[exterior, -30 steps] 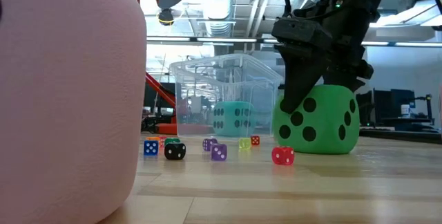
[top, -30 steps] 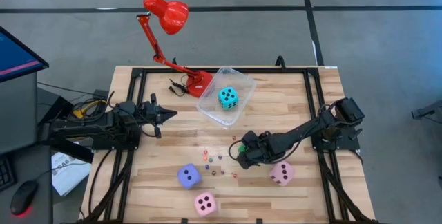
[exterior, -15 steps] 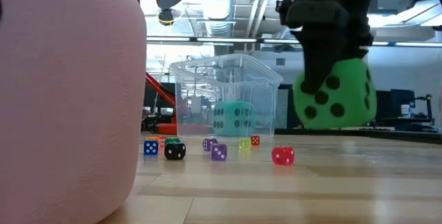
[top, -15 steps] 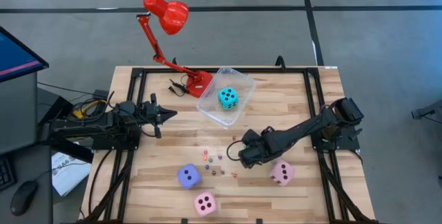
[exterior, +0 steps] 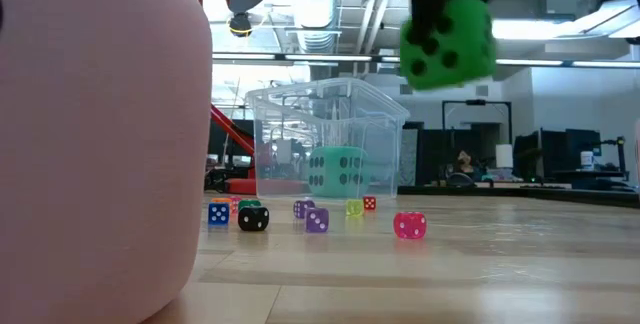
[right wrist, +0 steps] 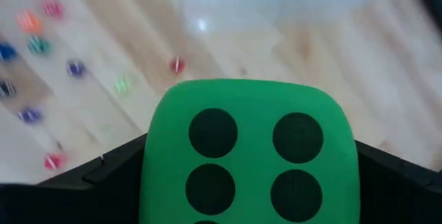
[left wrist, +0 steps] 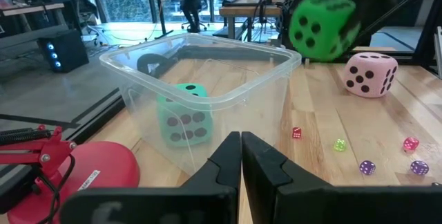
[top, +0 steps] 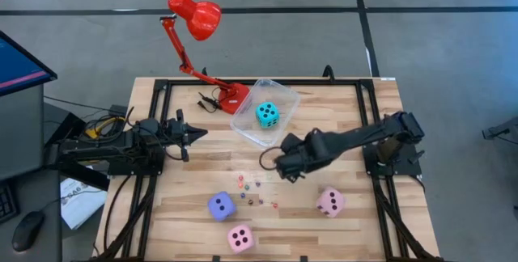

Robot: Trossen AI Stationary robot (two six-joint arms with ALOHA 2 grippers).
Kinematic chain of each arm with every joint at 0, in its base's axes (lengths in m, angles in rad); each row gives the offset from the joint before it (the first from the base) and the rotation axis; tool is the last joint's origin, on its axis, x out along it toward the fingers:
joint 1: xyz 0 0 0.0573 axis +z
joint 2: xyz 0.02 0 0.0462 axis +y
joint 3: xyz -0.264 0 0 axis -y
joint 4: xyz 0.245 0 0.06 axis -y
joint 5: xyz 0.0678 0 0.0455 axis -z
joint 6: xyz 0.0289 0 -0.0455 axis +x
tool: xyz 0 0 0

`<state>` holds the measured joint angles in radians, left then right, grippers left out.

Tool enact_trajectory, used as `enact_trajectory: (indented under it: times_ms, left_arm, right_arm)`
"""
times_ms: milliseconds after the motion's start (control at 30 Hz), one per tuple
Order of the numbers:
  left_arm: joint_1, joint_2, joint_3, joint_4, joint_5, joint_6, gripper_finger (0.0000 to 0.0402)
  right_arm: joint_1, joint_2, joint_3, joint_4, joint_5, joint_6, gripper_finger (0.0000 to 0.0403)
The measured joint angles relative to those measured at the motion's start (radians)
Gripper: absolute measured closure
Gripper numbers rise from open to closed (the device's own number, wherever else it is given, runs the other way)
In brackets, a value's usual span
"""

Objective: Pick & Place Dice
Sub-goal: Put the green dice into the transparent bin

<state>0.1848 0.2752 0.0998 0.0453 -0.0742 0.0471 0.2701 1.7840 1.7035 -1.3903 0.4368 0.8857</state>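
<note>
A: Since a second ago the right gripper [top: 279,167] has risen off the wooden slatted worktop [top: 348,116] with the green soft cube die with dark pips [exterior: 447,31], which stood on the wood then and now hangs high in the low view, near the clear plastic tub [top: 263,114].

B: And the fingers?

A: They are closed against the green cube's sides; the right wrist view shows the cube [right wrist: 248,155] pinned between the two dark fingers [right wrist: 110,179], a face of dark pips toward the camera. The left wrist view catches the same cube [left wrist: 322,27] in the air beyond the tub's [left wrist: 207,79] far rim.

B: Where do the other dice lie?

A: The cyan soft cube die [top: 268,115] sits inside the tub. One pink soft cube die [top: 329,202] rests on the worktop near the right gripper, the second pink soft cube [top: 239,238] is at the front edge, and the purple-blue soft cube [top: 221,206] lies just beside it. The tiny coloured dice [top: 257,189] are scattered on the wood between the cubes and the tub.

B: The left arm?

A: The left gripper [top: 197,134] waits at the worktop's left side, its fingers [left wrist: 224,169] pressed together on nothing. A red desk lamp [top: 197,19] stands at the back, beside the tub.
</note>
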Motion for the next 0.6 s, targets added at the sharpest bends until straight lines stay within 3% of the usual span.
enact_trajectory:
  times_ms: [267, 600]
  left_arm:
    - [0.0, 0.0, 0.0, 0.0, 0.0, 0.0, 0.0401]
    - [0.0, 0.0, 0.0, 0.0, 0.0, 0.0, 0.0401]
  right_arm:
    - [-0.061, -0.001, 0.117, 0.071, 0.257, -0.129, 0.003]
    - [-0.169, 0.005, 0.06, 0.403, 0.271, -0.406, 0.003]
